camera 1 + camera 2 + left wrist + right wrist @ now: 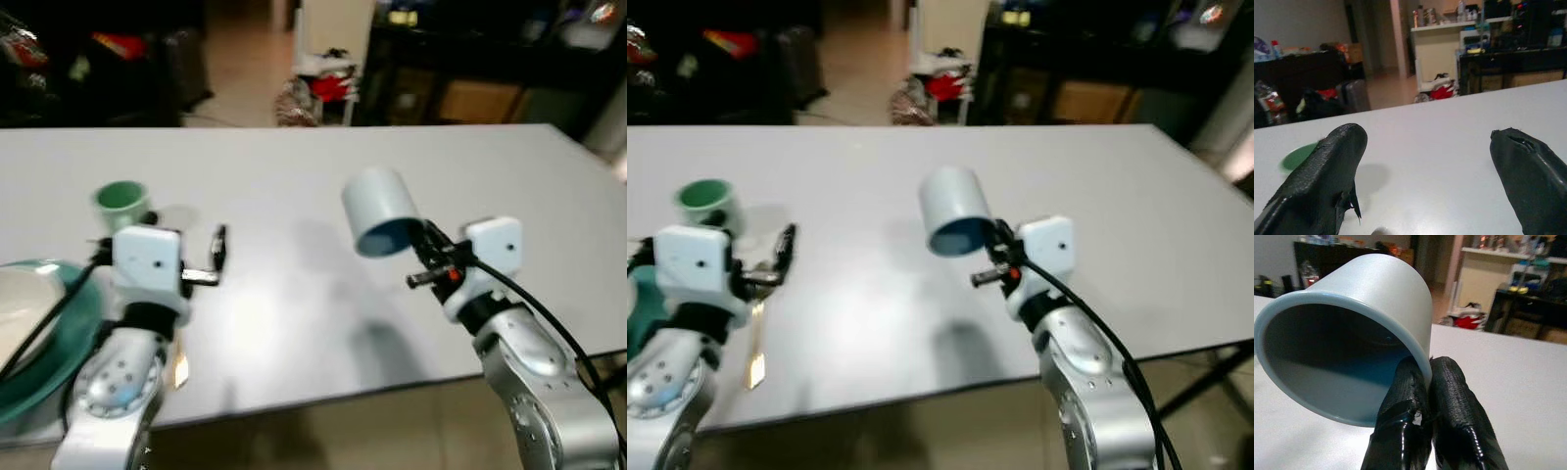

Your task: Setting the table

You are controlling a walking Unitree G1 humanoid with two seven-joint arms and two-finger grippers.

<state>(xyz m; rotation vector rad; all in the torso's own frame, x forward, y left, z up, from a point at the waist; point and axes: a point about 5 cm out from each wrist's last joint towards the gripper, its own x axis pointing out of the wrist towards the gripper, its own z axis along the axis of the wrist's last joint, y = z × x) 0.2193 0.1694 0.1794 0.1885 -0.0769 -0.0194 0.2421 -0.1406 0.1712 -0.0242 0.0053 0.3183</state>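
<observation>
Right end effector (419,257) pinches pale blue cup (377,211) by its rim only, tilted above the bench (294,166); may slip or land sideways; left end effector (219,257) open, empty.

We only get part of the teal plate (59,333) at the lower left of the left eye view, since the frame edge and the left arm cut it off. In the left wrist view the green cup (1298,155) is half hidden behind a black finger (1322,181). The background clutter (323,88) along the top is too blurry to name. The gold utensil (755,367) is too small to identify.
</observation>
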